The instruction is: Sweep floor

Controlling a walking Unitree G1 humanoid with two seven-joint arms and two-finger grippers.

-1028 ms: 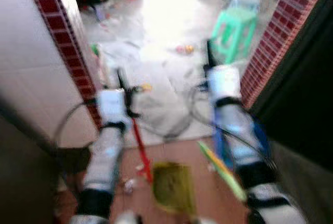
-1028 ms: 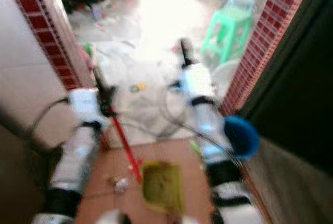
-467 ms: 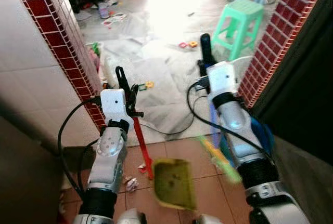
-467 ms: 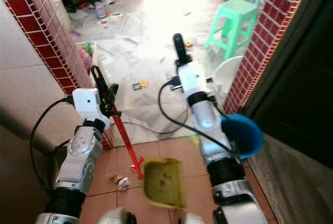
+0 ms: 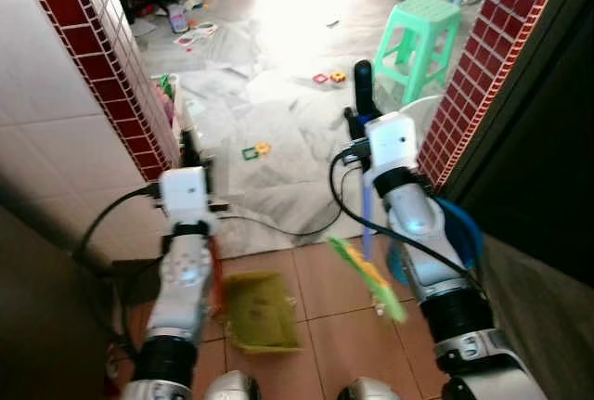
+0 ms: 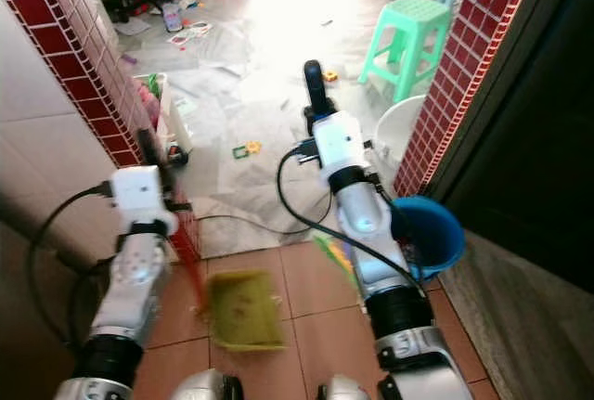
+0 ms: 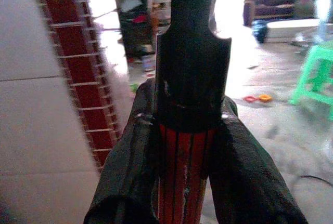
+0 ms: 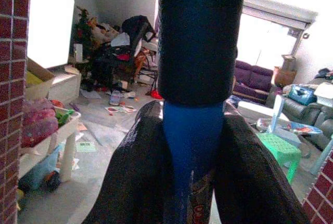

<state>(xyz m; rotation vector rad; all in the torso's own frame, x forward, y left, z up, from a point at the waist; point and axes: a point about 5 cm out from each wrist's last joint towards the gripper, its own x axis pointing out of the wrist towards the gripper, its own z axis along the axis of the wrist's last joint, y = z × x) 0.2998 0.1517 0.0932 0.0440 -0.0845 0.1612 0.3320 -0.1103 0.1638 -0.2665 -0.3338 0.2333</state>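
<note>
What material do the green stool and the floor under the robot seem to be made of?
The green stool looks like moulded plastic: uniform mint colour, slightly glossy, one piece. The floor near the robot looks like terracotta ceramic tile, judging by its grout lines and dull sheen.

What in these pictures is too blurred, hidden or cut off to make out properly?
- Broom: its green bristle end is smeared by motion in the eye views.
- Dustpan: blurred; its contents cannot be told.
- Blue bucket: partly behind the right arm.
- Left gripper: the lower parts of its fingers are cut off by the left wrist view's edge.
- Small toys on the grey floor: too small to identify.
</note>
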